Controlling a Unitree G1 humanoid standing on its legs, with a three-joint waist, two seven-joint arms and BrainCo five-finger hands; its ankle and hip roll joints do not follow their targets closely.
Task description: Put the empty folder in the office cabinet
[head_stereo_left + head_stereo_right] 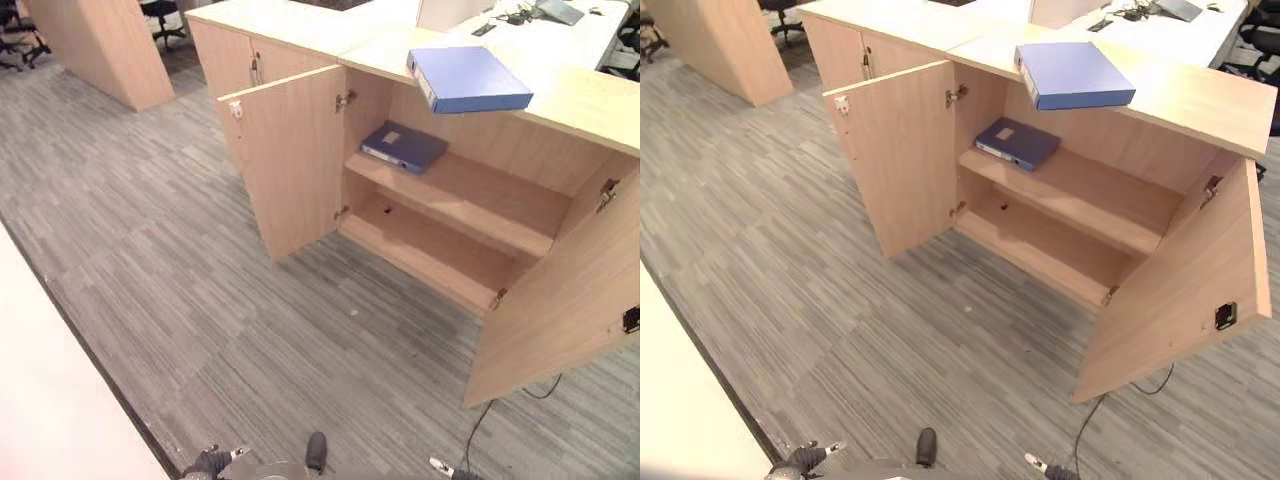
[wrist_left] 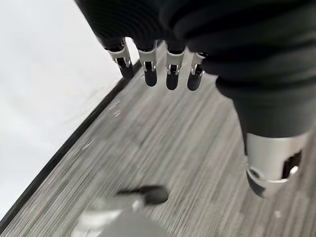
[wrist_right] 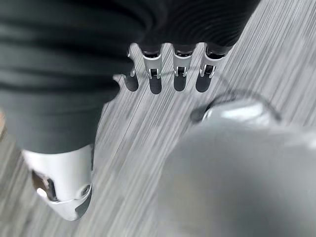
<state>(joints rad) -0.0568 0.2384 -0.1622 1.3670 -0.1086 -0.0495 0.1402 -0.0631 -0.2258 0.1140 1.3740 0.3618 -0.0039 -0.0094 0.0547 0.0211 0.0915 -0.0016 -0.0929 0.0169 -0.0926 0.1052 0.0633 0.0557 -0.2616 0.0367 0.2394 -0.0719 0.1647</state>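
— Looking for the folder (image 1: 468,78); where is it?
— Lying flat on top of the office cabinet (image 1: 590,100), doors open, another folder (image 1: 403,146) on the upper shelf. My left hand (image 2: 158,69) and right hand (image 3: 168,74) hang empty, fingers straight, over the floor (image 1: 200,300).

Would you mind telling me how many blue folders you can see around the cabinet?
2. One blue folder lies on the cabinet top, overhanging its front edge; the other folder lies flat on the upper shelf inside. Others could be hidden behind the doors.
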